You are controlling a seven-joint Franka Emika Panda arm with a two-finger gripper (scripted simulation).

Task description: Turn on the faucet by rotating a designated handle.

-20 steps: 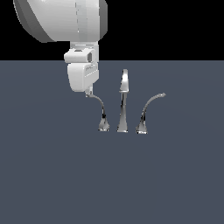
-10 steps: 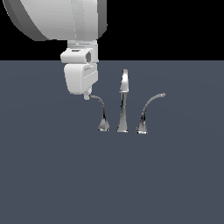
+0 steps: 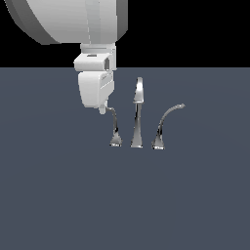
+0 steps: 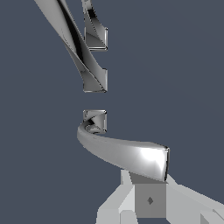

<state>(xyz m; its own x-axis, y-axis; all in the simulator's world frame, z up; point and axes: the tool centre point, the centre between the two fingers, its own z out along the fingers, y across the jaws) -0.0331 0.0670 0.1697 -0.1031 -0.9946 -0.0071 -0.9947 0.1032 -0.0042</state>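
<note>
Exterior view: the gripper [image 3: 102, 109] hangs at the tip of the handle [image 3: 114, 128], the faucet's [image 3: 137, 114] lever on the exterior view's left. Wrist view: the handle [image 4: 124, 151] tip lies against a finger [image 4: 148, 199]; jaw spread cannot be told.

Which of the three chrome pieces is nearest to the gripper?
The slim curved handle on the exterior view's left; its tip meets the gripper, unlike the spout and other lever.

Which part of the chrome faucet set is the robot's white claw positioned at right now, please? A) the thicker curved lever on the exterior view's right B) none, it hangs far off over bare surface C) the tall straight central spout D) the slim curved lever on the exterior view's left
D: the white claw sits at the tip of the slim curved chrome lever, whose end appears just ahead of the claw in the wrist view, while the tall straight spout and the thicker curved lever stand apart from it.
</note>
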